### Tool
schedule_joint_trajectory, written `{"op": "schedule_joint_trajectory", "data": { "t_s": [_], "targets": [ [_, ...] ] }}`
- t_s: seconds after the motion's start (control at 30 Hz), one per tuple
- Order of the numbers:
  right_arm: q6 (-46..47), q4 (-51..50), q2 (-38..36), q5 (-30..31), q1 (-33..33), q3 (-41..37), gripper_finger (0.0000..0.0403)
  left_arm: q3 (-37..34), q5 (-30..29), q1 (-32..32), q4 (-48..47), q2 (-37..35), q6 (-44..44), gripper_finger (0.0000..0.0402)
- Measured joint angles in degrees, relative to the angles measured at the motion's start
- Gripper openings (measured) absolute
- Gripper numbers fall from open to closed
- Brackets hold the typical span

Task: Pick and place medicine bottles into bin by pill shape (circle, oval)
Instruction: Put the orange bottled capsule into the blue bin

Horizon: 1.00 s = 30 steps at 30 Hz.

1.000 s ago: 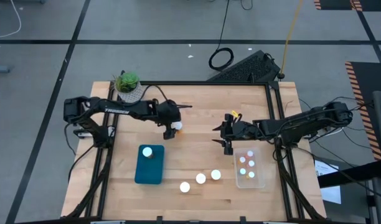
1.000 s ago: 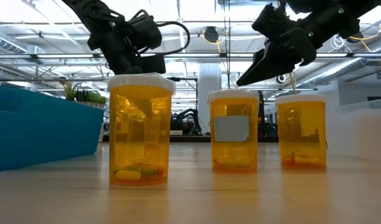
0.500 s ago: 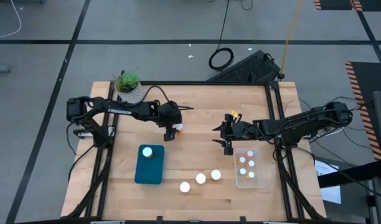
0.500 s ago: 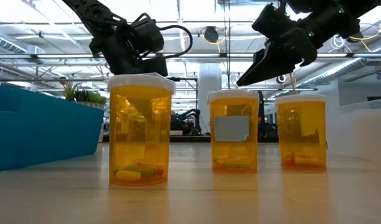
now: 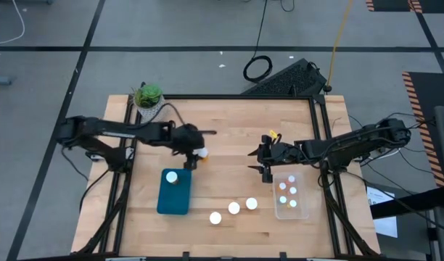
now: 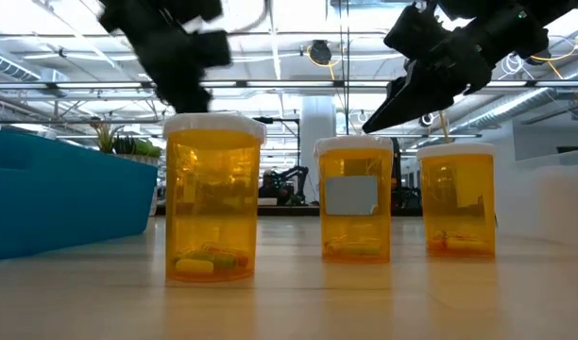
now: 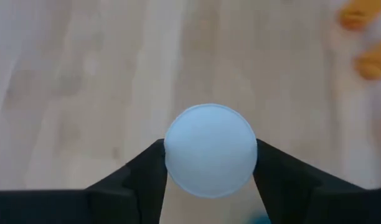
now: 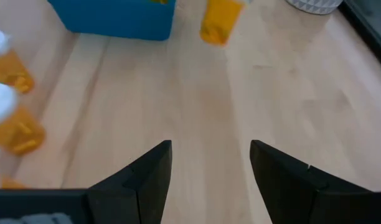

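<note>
My left gripper (image 5: pixel 193 155) is shut on a medicine bottle (image 7: pixel 209 149), an orange bottle with a white cap, just beyond the blue bin's (image 5: pixel 174 194) far right corner. One white-capped bottle (image 5: pixel 171 176) stands in that bin. Three more bottles (image 5: pixel 234 208) stand in a row on the table near its front edge. The low view shows them close up (image 6: pixel 213 198). My right gripper (image 5: pixel 263 164) hangs open at the far left corner of the clear bin (image 5: pixel 291 197), which holds several bottles. My left gripper pinches the bottle between its two fingers (image 7: pixel 147 171) at opposite sides of the white cap (image 7: pixel 178 163). The fingers come from above, pointing down. The orange body (image 8: pixel 219 22) hangs below them, slightly tilted, over bare table.
A green plant in a white pot (image 5: pixel 149 101) stands at the table's far left corner. Bare wood (image 5: pixel 229 159) lies between the two grippers. A black frame rail (image 5: pixel 318 123) runs along the table's right side.
My left gripper has carried the bottle a short way toward the table's near-left, closer to the blue bin, with the arm swinging leftward. My right gripper has kept still and open.
</note>
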Motion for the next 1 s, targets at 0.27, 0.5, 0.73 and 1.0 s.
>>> {"op": "schedule_joint_trajectory", "data": {
  "t_s": [0.27,0.5,0.73,1.0],
  "targets": [
    [6.8,2.0,0.0,0.0,4.5,0.0,0.0212,0.0,-8.0,-15.7,-11.3,-15.1,-17.5,0.0211],
    [10.3,7.4,0.0,0.0,7.7,0.0,0.0212,0.0,-19.1,-31.3,-13.8,-17.3,-28.4,0.0206],
    [12.7,9.0,0.0,0.1,8.6,0.0,0.0212,0.0,-25.5,-36.3,-17.2,-12.3,-31.3,0.0213],
    [15.2,9.1,0.0,1.6,8.6,0.0,0.0212,0.0,-26.1,-35.7,-18.2,-4.5,-31.0,0.0215]
  ]
}}
